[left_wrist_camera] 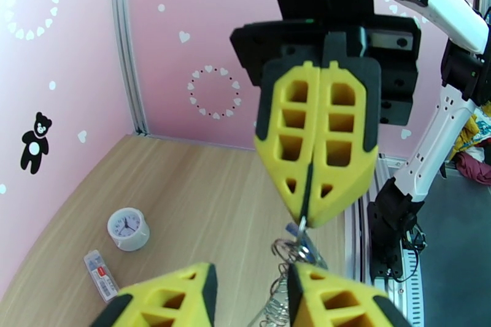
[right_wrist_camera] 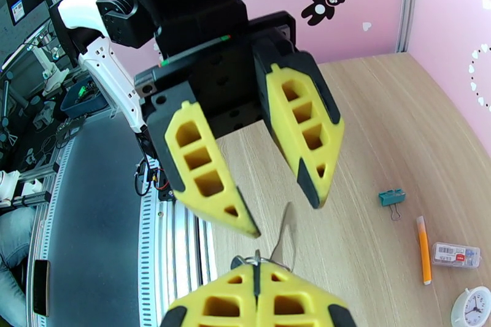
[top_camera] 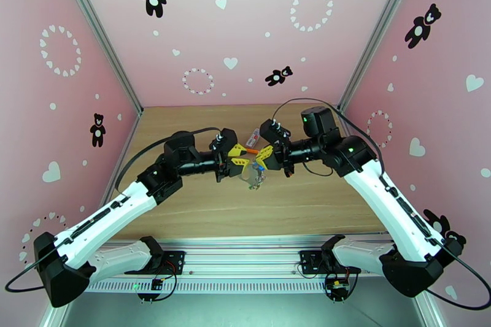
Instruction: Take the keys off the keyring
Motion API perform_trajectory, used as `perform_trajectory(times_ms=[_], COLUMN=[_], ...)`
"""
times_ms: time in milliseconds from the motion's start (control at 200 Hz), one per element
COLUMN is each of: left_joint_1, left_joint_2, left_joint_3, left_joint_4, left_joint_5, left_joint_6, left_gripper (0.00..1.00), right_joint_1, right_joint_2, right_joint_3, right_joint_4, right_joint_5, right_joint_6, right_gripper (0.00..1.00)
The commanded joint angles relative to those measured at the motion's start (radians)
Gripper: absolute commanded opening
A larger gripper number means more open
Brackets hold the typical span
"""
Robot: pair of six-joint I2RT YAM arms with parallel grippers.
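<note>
Both grippers meet above the middle of the table. My right gripper (top_camera: 265,157) (left_wrist_camera: 305,221) (right_wrist_camera: 256,270) is shut on the keyring (top_camera: 255,180), whose metal rings and chain (left_wrist_camera: 293,256) dangle below its fingertips. A flat, rounded clear tag (right_wrist_camera: 283,233) sticks out from the pinch toward my left gripper (top_camera: 237,155) (left_wrist_camera: 250,270) (right_wrist_camera: 279,215). That gripper is open, its fingers either side of the tag and not touching it. A blue speck (top_camera: 259,165) shows under the right fingers. The keys' plastic heads are otherwise hidden.
On the table lie a small white clock (left_wrist_camera: 127,229) (right_wrist_camera: 471,307), a clear labelled box (left_wrist_camera: 101,274) (right_wrist_camera: 455,254), an orange pen (right_wrist_camera: 423,248) and a teal binder clip (right_wrist_camera: 391,197). Pink walls close in the left, right and back.
</note>
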Motion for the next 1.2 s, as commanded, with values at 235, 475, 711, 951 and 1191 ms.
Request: perform_trajectory(times_ms=[235,475,711,951,1191], left_joint_1=[-0.024,-0.028,-0.029,-0.028,-0.028], left_joint_2=[0.028,0.045,0.04,0.014,0.017], left_joint_3=[0.034,0.029,0.025,0.002,0.003], left_joint_4=[-0.018,0.034,0.035,0.024,0.02], left_joint_5=[0.039,0.031,0.008,-0.01,-0.008], left_joint_6=[0.035,0.015,0.016,0.009,0.009], left_gripper=[0.42,0.43,0.39,0.32,0.2], right_joint_1=[-0.002,-0.001,-0.003,-0.011,-0.013], right_joint_2=[0.014,0.035,0.032,0.025,0.019], right_joint_3=[0.027,0.027,0.019,0.012,0.007], right_joint_4=[0.054,0.082,0.064,0.066,0.074], right_joint_5=[-0.045,-0.067,-0.042,-0.031,-0.023], right_joint_6=[0.0,0.002,-0.016,-0.018,-0.017], right_gripper=[0.0,0.0,0.0,0.0,0.0])
